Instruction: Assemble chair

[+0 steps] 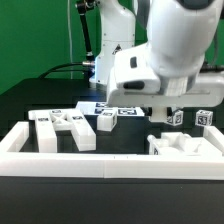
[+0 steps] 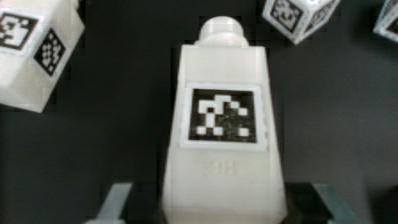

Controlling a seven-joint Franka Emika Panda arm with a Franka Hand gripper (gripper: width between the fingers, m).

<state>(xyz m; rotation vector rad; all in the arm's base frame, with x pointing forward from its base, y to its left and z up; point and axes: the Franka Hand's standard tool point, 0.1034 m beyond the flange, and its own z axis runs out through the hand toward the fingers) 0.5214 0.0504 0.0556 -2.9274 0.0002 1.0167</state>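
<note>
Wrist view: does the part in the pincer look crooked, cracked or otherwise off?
Nothing stands out. The chair part sits straight and centred in the shut pincer, its tag facing the camera, with no visible cracks. The picture is too soft to rule out fine damage.

The exterior view sits low before the table (image 1: 15, 110), facing the arm (image 1: 165, 45) over a white rail (image 1: 100, 162). The wrist view looks closely down a tagged leg (image 2: 222, 110); both catch tagged blocks (image 2: 36, 55) nearby.
</note>
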